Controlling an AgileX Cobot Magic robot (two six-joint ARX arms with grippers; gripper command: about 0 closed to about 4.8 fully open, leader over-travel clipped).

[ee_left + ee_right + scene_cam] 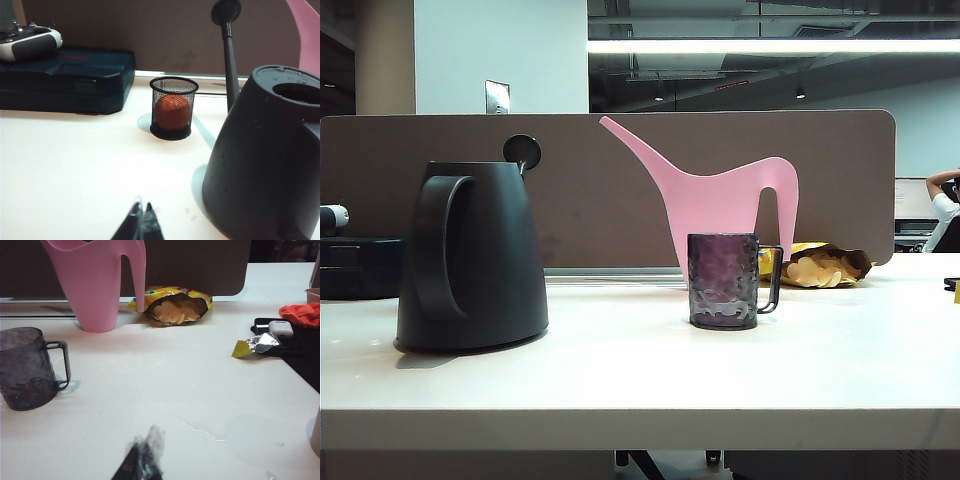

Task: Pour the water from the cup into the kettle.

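The black kettle (470, 255) stands on the white table (640, 370) at the left, a separate round-headed black stick behind it. The mottled purple-grey cup (724, 280) stands near the middle, handle pointing right. In the left wrist view the kettle (265, 160) is close by, its top opening showing. My left gripper (142, 212) is shut and empty, low over the table beside the kettle. In the right wrist view the cup (25, 367) stands off to one side. My right gripper (145, 445) is shut, its tips wrapped in clear film, apart from the cup.
A pink watering can (720, 205) stands behind the cup, with an open chip bag (825, 265) beside it. A mesh pot holding an orange ball (172, 107) and a dark case (65, 77) lie past the kettle. A foil wrapper (252, 346) lies towards the right edge.
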